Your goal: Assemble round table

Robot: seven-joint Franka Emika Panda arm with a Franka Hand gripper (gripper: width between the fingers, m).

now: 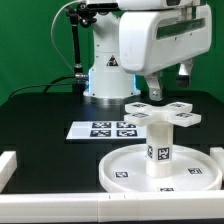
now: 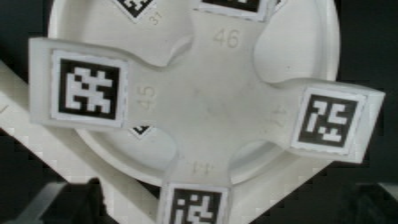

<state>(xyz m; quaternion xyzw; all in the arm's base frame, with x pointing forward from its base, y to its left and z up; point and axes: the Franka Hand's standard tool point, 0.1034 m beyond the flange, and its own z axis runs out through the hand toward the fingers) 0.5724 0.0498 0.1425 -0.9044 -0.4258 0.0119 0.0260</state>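
"Black tabletop is showing on both feeds. Which step are you running?"

"I'm judging it as seating the cross-shaped foot (image 1: 160, 113) on the leg (image 1: 158, 140), which is standing upright in the round disc (image 1: 195, 158). The gripper (image 1: 158, 93) is hovering just above the foot, and it's not gripping. Next I'm expecting a centred grasp and a twist."

"Obstacles?"

"The marker board (image 1: 104, 128), lying apart, and the white rails beside the disc."

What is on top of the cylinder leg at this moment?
The cross-shaped foot sits on the upright leg, which stands in the round disc. The foot covers the leg's top, so their joint cannot be seen.
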